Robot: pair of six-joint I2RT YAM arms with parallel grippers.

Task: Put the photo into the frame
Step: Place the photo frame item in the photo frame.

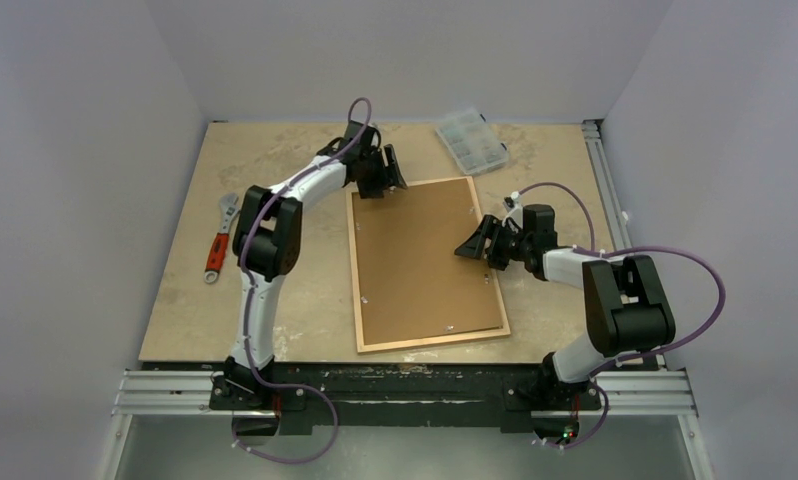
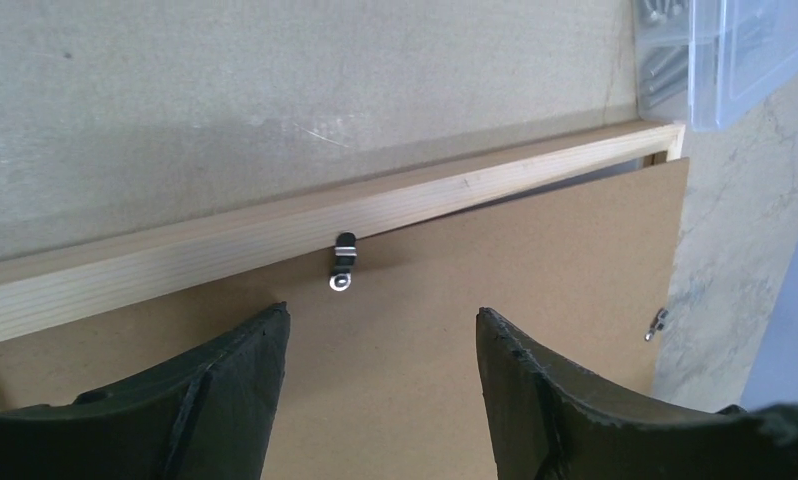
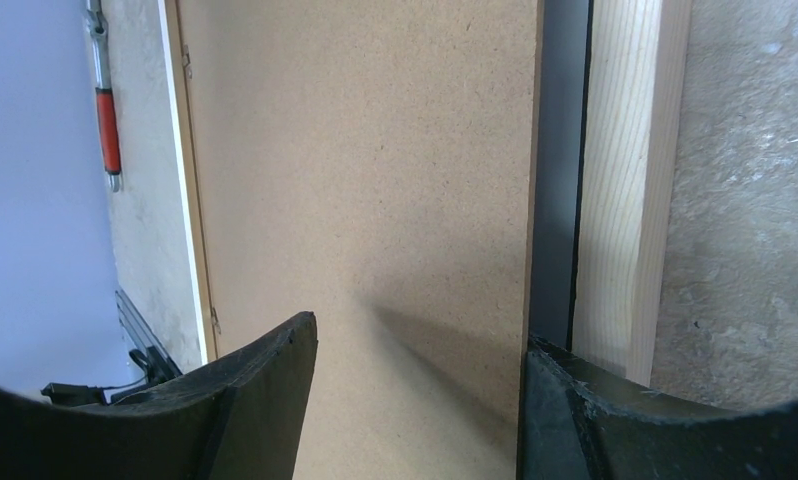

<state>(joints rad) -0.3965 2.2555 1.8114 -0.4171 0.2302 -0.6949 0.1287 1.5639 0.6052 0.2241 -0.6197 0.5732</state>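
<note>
The frame [image 1: 430, 341] of light wood lies flat in mid-table with the brown backing board [image 1: 420, 260] lying in it. The photo is hidden. My left gripper [image 1: 380, 180] hovers open over the frame's far left corner. In its wrist view the gripper [image 2: 383, 318] has only the board [image 2: 455, 260] between its fingers, short of the wooden rail [image 2: 275, 235] and a metal clip [image 2: 344, 265]. My right gripper [image 1: 472, 243] is open at the frame's right side. There the gripper [image 3: 417, 332] straddles the board's edge, beside a dark gap [image 3: 558, 170] and the rail [image 3: 620, 180].
A red-handled wrench [image 1: 218, 240] lies on the table at the left. A clear plastic parts box [image 1: 471, 140] sits at the back, just beyond the frame's far right corner. Walls close in the table on three sides.
</note>
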